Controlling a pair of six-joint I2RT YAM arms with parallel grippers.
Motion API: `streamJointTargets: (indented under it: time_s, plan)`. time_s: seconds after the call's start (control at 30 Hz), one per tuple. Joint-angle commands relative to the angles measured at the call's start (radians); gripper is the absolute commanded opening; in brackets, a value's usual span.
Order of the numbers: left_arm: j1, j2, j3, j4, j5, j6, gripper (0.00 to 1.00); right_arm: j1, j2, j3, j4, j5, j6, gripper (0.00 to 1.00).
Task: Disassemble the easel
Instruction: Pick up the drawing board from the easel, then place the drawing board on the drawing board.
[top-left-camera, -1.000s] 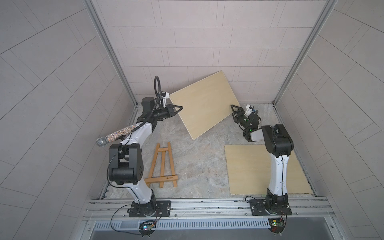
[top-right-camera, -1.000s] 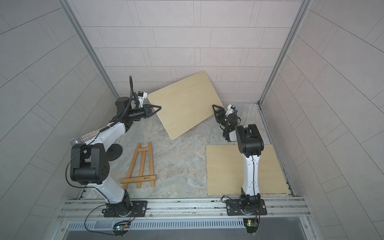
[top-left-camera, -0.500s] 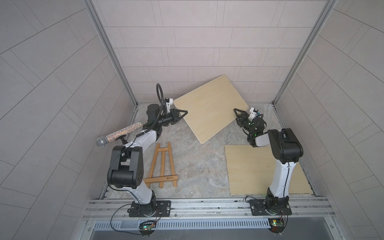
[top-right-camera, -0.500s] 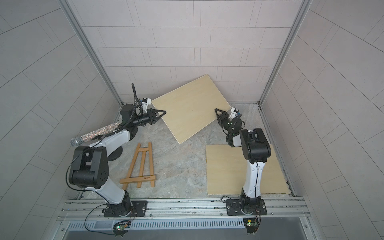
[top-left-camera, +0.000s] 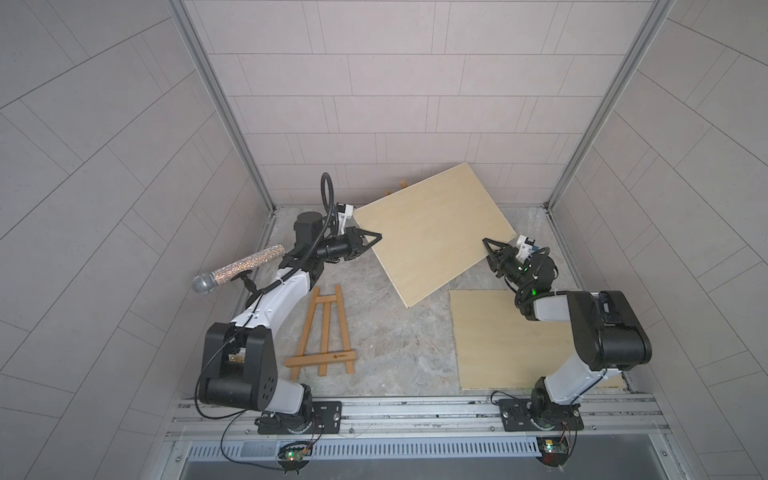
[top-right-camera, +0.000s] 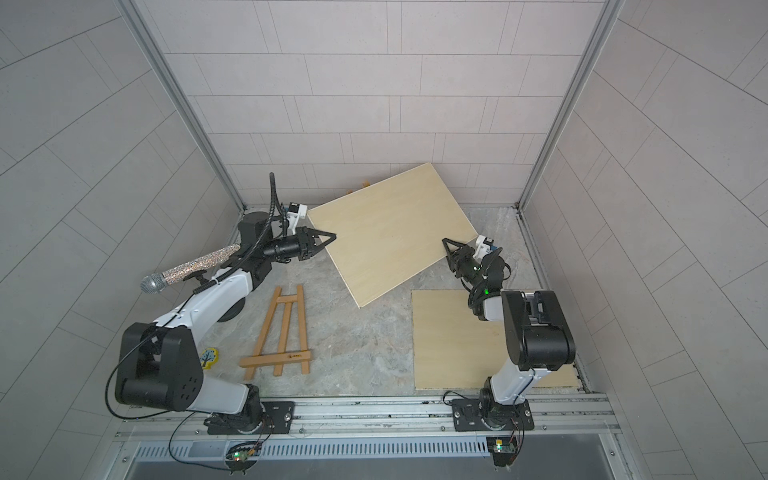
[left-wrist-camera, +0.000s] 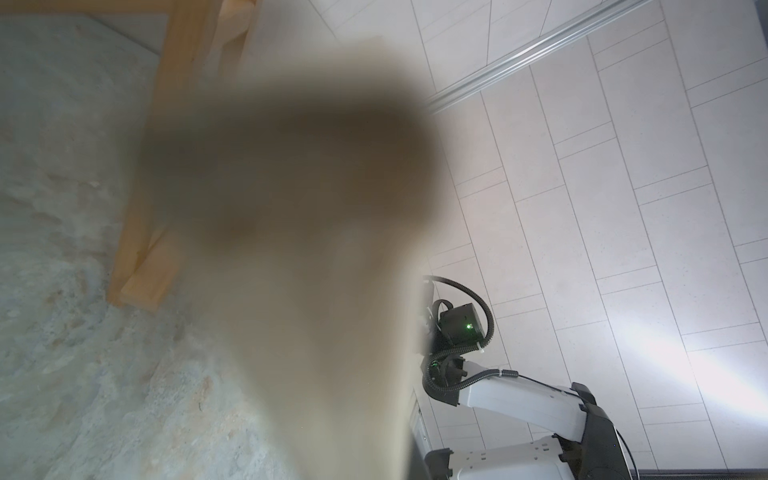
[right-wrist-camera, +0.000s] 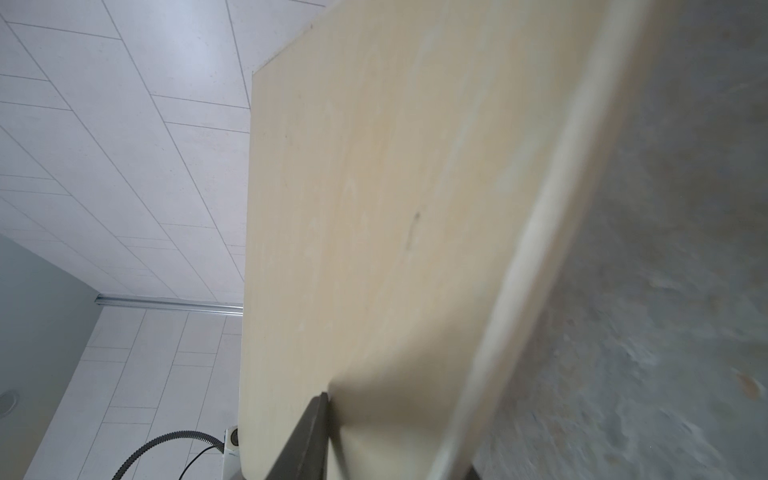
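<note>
Tilted board (top-left-camera: 432, 232) over the table (top-left-camera: 395, 345): left gripper (top-left-camera: 375, 239) clamped tight on its left edge, right gripper (top-left-camera: 489, 246) holding its near edge. Small easel (top-left-camera: 322, 332) lies flat near the left arm

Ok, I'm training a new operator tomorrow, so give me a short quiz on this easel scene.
1. True or false: the fully visible easel stands upright.
2. The left end effector grips: A microphone, B tilted board, C easel?
3. How many boards are visible?
Key: 1 false, it lies flat. 2 B. 3 two: the tilted board and a flat board.
</note>
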Motion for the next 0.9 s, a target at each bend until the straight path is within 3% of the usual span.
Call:
streamJointTargets:
  time_s: [0.0,0.1,0.23,0.67,0.87]
  plan:
    - [-0.063,-0.026,-0.013,-0.154,0.045,0.290,0.00,0.016,-0.202,-0.004,-0.203,-0.059,-0.189,0.29]
    - [-0.091,-0.029,-0.015,-0.217,0.034,0.327,0.00,0.016,-0.351,-0.012,-0.511,-0.063,-0.316,0.28]
    - [-0.129,-0.028,-0.020,-0.302,0.014,0.380,0.00,0.029,-0.410,-0.109,-0.524,-0.063,-0.261,0.26]
    - [-0.232,-0.020,-0.025,-0.476,-0.035,0.501,0.00,0.035,-0.569,-0.103,-1.059,-0.073,-0.465,0.28]
    - [-0.247,-0.013,-0.058,-0.483,-0.042,0.509,0.00,0.035,-0.604,-0.079,-1.278,-0.034,-0.552,0.34]
